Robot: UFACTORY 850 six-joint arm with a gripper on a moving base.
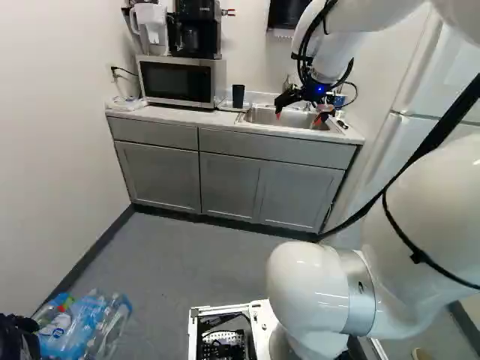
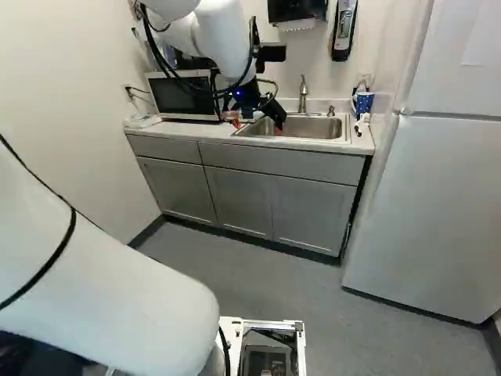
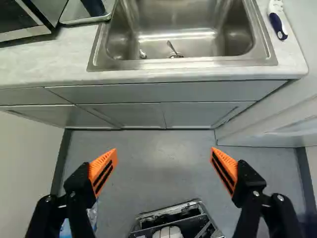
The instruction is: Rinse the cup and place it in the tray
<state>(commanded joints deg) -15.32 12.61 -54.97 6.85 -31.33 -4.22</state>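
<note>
A narrow kitchen corner: pale wall [image 1: 52,112], grey floor [image 1: 210,255], and a light-topped bench [image 1: 169,115] over grey cabinets [image 1: 225,176]. From the left of the left base view, wrapped plastic bottles [image 1: 86,326] lie on the floor near the wall. Above them, toward the left end of the bench, sits a microwave [image 1: 178,81], with a pitcher [image 1: 150,28] and a black coffee maker [image 1: 197,30] on top. Just right of it the dark cup [image 1: 238,95] stands upright on the tray [image 3: 84,21], beside the sink [image 1: 262,116].

Next comes the end effector [image 1: 298,117], empty and spread wide, its orange pads [image 3: 103,171] facing each other across a broad gap. In the wrist view the sink is ahead of it, and floor shows between the fingers. A small, slim metal piece [image 3: 172,48] is at the drain.

At the right of the right base view, past the faucet [image 2: 303,92], a blue container [image 2: 364,102] stands near the sink's far corner. A white-and-navy handled item [image 3: 278,26] lies beside the sink, and the refrigerator [image 2: 430,196] comes last.
</note>
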